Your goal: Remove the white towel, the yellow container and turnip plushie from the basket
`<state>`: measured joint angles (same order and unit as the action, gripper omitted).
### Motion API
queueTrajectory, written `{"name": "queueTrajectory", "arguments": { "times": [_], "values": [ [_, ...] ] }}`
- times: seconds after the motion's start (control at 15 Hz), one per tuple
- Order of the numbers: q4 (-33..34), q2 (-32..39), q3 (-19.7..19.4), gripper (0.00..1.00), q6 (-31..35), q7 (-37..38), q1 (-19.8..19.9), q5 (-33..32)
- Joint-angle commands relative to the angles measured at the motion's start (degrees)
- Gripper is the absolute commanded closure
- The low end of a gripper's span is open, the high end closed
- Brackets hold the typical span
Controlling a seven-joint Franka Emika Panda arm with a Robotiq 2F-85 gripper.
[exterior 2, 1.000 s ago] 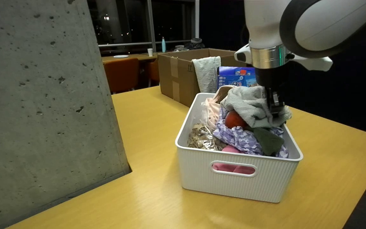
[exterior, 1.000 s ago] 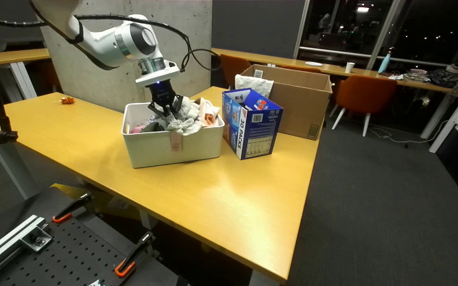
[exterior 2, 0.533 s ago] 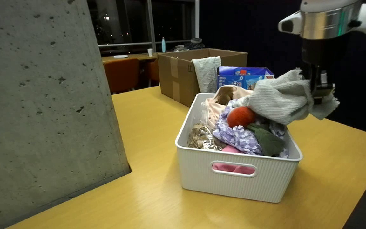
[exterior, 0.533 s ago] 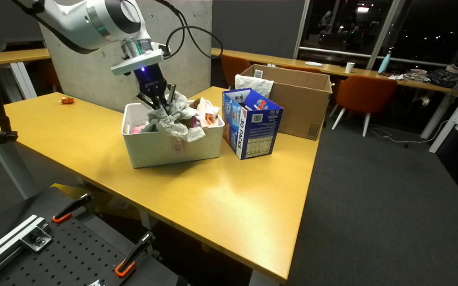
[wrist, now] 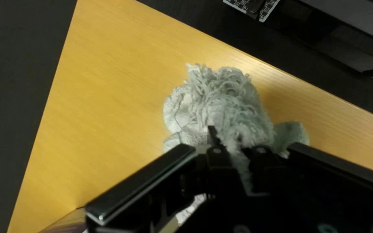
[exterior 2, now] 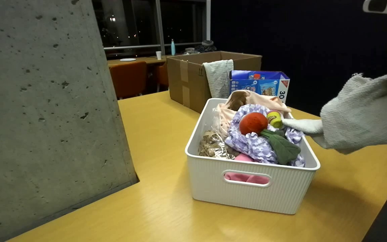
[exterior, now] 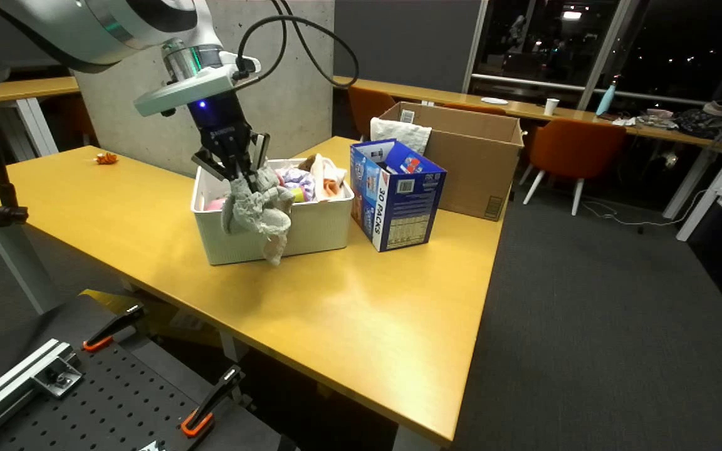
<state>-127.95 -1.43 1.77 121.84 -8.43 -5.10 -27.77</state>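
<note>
my gripper (exterior: 245, 178): clamped on white towel (exterior 2: 359, 114)
yellow container (exterior 2: 274, 119): towel tail's (exterior 2: 302, 125) right by it, might flick out if I yank

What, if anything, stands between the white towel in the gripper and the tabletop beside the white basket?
Nothing visible: the white towel hangs from the gripper, tabletop beneath it in the wrist view. In an exterior view its narrow end overlaps the rim of the white basket; contact cannot be told.
</note>
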Motion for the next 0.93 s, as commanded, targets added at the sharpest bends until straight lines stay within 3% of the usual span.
{"name": "queueTrajectory", "arguments": {
  "times": [0.0,0.27,0.87],
  "values": [
    [-2.09,-0.93,-1.35,0.97,4.03,-2.48,2.92,1.59],
    [3.47,4.75,-2.73,0.97,5.32,-4.3,5.21,3.86],
    [20.28,22.26,-0.03,0.97,4.58,-12.61,4.48,9.0]
  ]
}}
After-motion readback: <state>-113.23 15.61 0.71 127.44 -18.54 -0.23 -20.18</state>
